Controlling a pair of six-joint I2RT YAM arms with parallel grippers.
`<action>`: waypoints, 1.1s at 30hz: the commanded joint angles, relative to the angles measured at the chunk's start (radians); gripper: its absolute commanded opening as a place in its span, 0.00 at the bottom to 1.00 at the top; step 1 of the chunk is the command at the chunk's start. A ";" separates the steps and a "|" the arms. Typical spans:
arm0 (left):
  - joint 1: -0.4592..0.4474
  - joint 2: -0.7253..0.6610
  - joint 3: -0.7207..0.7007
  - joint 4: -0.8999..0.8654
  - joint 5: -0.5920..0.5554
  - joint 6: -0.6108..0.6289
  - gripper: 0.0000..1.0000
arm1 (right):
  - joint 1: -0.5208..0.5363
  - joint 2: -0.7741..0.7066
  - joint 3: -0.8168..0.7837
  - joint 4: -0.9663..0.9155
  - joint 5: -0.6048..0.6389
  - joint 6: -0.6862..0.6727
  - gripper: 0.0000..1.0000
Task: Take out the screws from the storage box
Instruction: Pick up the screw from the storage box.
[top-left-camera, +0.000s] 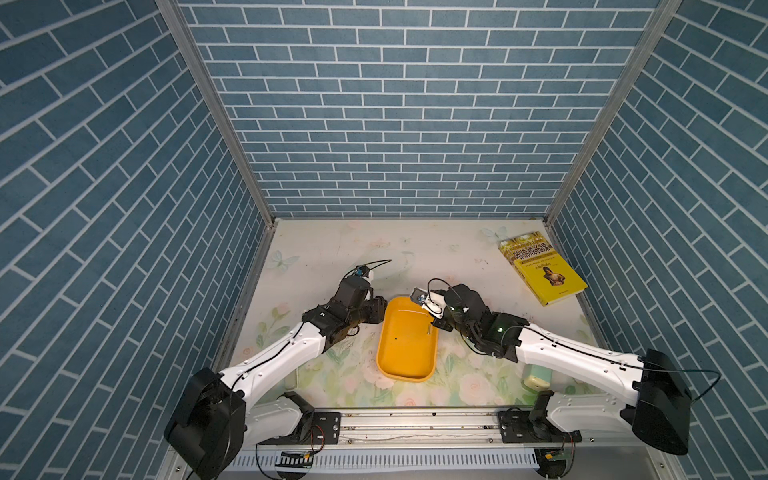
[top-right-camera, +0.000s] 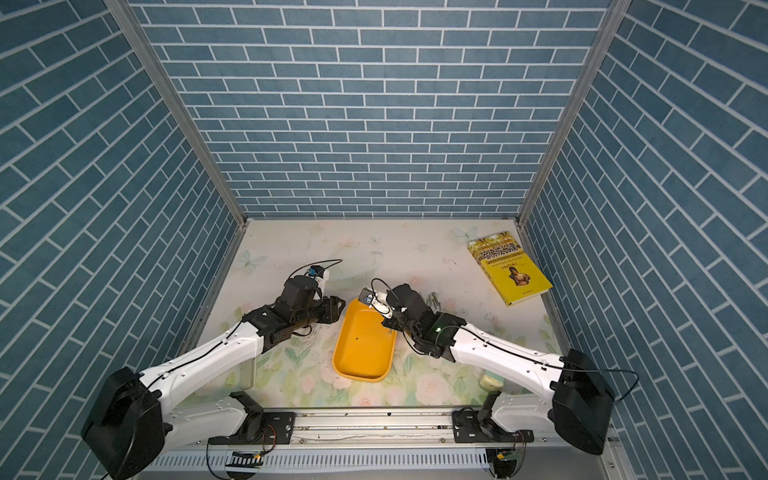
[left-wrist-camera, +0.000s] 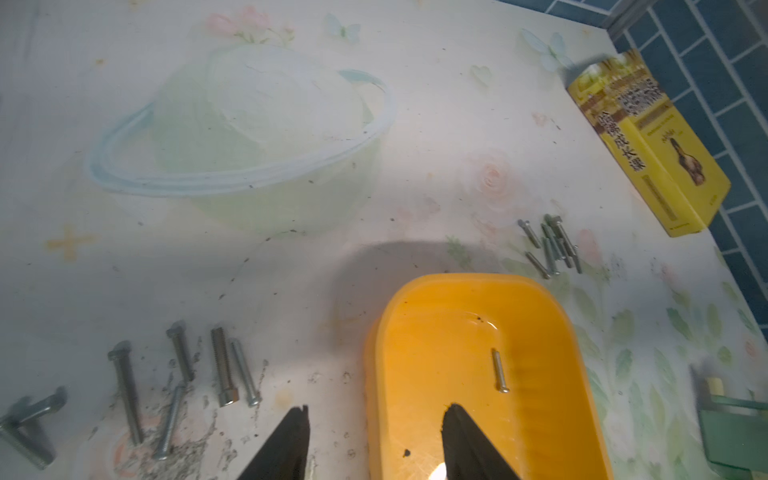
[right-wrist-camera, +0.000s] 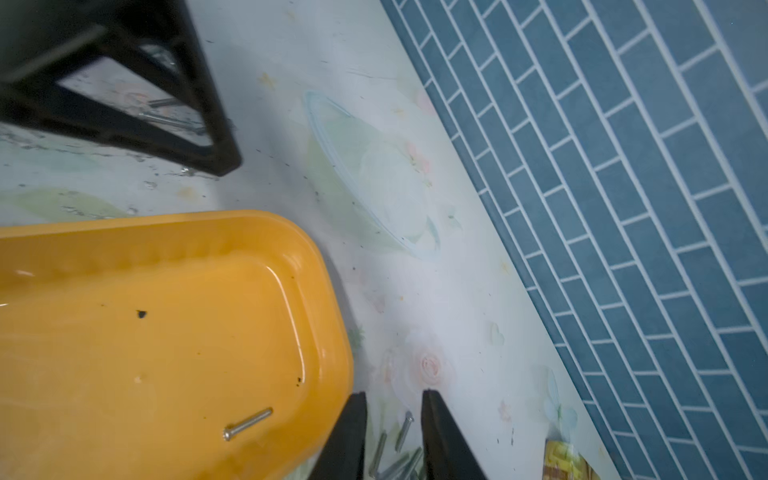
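Left gripper (left-wrist-camera: 378, 409): its two dark fingers are spread wide with nothing between them. It sits at the far left corner of the storage box (left-wrist-camera: 457, 316). In the left wrist view one finger shows over the table (left-wrist-camera: 291, 270) and the other over the box's floor.

Right gripper (right-wrist-camera: 394, 394): its fingers are parted by a narrower gap and pinch nothing. It hangs just outside the box's far right corner, above a small pile of screws (right-wrist-camera: 405, 428) lying on the table.

The shallow yellow-orange box lies at the middle of the floral table, between the two arms. A single screw (left-wrist-camera: 500, 370) rests on the box's floor, near the right wall. A loose row of screws (left-wrist-camera: 220, 365) lies on the table to the box's left.

A yellow book (top-left-camera: 542, 268) sits well apart from the box, at the table's far right corner. A pale green gadget (top-left-camera: 536, 376) shows partly under the right arm.
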 joint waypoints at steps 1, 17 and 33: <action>-0.069 0.009 0.031 -0.035 0.036 0.023 0.56 | -0.042 -0.127 -0.066 0.100 0.044 0.116 0.32; -0.275 0.415 0.257 -0.102 0.038 0.015 0.50 | -0.217 -0.386 -0.260 0.191 0.027 0.285 0.50; -0.285 0.648 0.422 -0.179 -0.039 0.045 0.47 | -0.227 -0.325 -0.233 0.172 -0.023 0.283 0.54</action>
